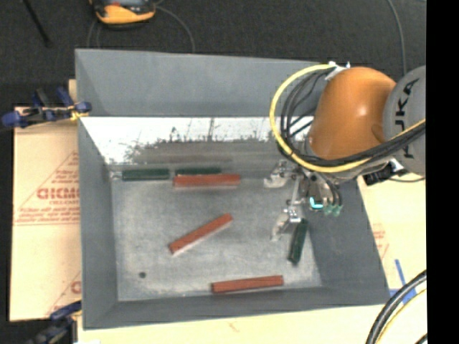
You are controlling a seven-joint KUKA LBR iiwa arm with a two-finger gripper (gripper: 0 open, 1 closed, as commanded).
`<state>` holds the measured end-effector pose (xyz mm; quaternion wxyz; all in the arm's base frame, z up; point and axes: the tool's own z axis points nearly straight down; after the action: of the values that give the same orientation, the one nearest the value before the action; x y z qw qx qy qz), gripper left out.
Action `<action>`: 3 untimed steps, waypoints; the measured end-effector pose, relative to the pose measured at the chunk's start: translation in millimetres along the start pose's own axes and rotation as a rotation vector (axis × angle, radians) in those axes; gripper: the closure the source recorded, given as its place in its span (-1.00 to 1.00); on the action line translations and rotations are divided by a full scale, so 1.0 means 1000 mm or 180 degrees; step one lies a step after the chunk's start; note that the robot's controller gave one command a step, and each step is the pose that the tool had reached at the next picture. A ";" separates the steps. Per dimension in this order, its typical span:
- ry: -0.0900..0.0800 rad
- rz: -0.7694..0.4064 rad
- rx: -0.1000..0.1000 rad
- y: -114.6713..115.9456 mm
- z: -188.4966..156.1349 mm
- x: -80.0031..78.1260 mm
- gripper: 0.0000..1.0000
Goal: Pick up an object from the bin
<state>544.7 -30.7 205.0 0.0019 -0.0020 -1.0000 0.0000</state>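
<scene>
My gripper (pixel 290 219) hangs low over the right side of the bin, under the orange wrist cover. A dark green bar (pixel 295 244) lies directly below it, running from the gripper toward the front, with its upper end tucked against the gripper. Whether the bar is gripped cannot be made out. A red-brown bar (pixel 201 235) lies diagonally in the middle of the bin floor, to the left of the gripper. Another red-brown bar (pixel 247 285) lies along the front wall, just forward of the green one.
Along the back wall lie a third red-brown bar (pixel 208 180) and a dark green bar (pixel 147 173) at its left. The right bin wall slopes up close beside the gripper. Cables loop round the wrist.
</scene>
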 end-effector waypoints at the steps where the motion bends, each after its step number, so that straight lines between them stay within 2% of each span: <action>1: -0.0025 -0.0003 0.0003 0.000 -0.004 -0.002 -1.00; 2: -0.0048 -0.0202 0.0006 0.009 0.032 -0.017 -1.00; 3: -0.0018 -0.0733 0.0001 0.024 0.119 -0.046 1.00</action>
<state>590.2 -6.6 86.1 -0.0009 0.1129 -0.9936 -0.0001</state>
